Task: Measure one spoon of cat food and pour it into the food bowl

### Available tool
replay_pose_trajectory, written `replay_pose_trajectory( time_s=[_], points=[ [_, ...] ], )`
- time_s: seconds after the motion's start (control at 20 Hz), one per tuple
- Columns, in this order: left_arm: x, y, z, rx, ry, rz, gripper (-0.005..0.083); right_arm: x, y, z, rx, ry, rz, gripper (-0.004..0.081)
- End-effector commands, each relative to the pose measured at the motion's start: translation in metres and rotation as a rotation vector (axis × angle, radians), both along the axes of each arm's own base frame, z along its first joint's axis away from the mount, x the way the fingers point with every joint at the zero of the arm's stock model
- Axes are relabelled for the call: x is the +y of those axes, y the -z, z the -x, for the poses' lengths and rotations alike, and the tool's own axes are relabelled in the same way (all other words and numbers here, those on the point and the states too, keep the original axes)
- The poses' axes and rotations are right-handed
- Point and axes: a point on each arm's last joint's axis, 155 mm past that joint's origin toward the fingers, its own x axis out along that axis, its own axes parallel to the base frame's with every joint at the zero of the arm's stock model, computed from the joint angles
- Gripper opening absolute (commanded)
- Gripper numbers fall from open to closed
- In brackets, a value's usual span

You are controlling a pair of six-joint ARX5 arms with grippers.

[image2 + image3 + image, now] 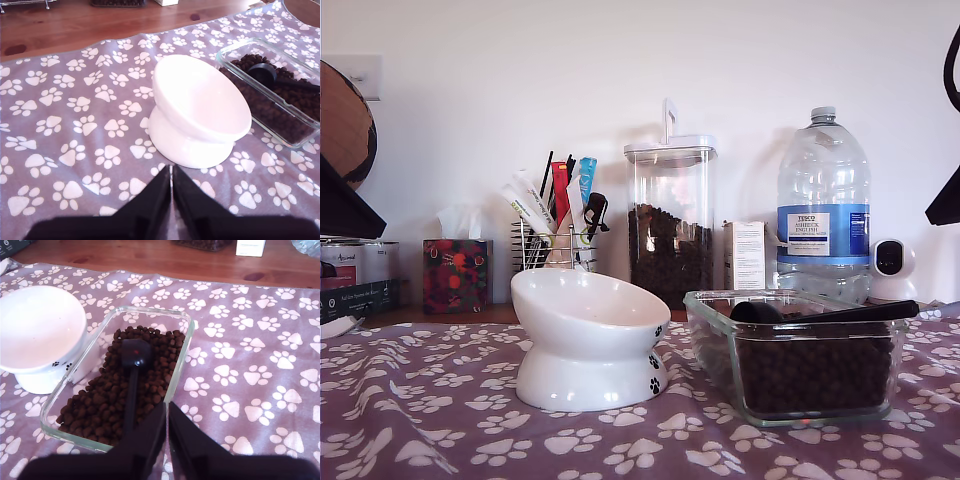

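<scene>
You see the spoon [134,371] lying cup-down on the cat food [105,399] in the glass dish [715,345], at the lower right of the exterior view, its handle resting across the rim. It looks light, stiff and slick, so grip the handle mid-length. The food bowl [590,338] sits just beside the dish. Your first end effector [171,192] and second end effector [166,425] hover with fingers together, empty.
</scene>
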Motion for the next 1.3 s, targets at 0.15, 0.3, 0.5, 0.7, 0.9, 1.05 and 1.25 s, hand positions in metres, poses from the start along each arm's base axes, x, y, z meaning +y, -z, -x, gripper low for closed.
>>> replay_pose_trajectory(
  time_s=[0.15,0.3,0.5,0.7,0.9,1.05,1.25],
  points=[
    [-0.003,-0.010,-0.004,-0.033,0.004,0.016,-0.0019,-0.006,0.002,0.000,0.027,0.035,0.010,-0.0013],
    [-0.003,-0.010,-0.004,-0.035,0.004,0.016,-0.0019,-0.006,0.001,-0.001,0.017,0.031,0.022,-0.0013],
    [-0.003,-0.010,-0.004,-0.034,0.004,0.017,-0.0019,-0.007,-0.010,-0.003,-0.025,0.014,0.083,-0.0013],
    [-0.003,-0.010,-0.004,-0.034,0.004,0.016,-0.0019,-0.005,-0.045,-0.005,-0.153,-0.077,0.311,-0.0013],
    [-0.002,-0.010,-0.004,-0.038,0.005,0.010,-0.0019,0.028,-0.044,0.008,-0.196,-0.278,0.379,-0.0012],
    [-0.002,-0.009,-0.004,-0.038,0.005,0.010,-0.0019,0.047,-0.029,0.016,-0.103,-0.340,0.301,-0.0001],
    [-0.002,-0.009,-0.004,-0.035,0.005,0.009,-0.0019,0.056,-0.008,0.015,0.060,-0.397,0.351,0.0091]
  ],
)
